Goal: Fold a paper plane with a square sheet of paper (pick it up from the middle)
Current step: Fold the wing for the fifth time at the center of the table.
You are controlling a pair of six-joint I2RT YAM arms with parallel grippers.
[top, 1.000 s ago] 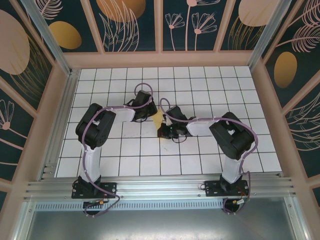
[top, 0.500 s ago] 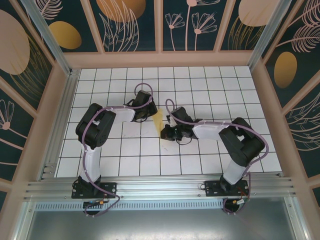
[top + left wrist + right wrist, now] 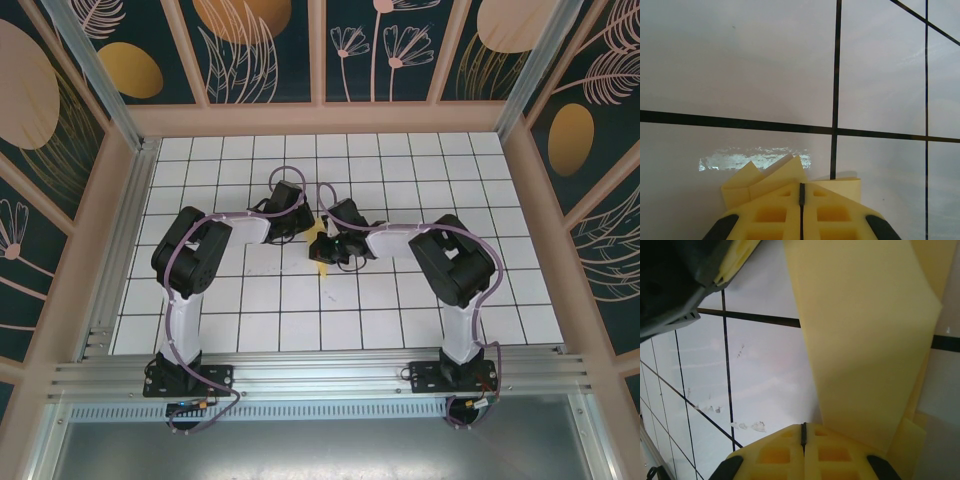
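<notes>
Top external — paper (image 3: 321,265) mostly hidden, left tool (image 3: 801,189) clamps it, right tool (image 3: 803,428) together.

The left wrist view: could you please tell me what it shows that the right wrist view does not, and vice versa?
Left wrist view: pointed corners of the folded yellow paper poke out past the shut left gripper, with a glare patch on the table. Right wrist view: a broad band of that paper hangs beside the shut right gripper, and the left gripper's dark body sits top left. Both: the paper, shut yellow fingers, white table with black grid lines.
</notes>
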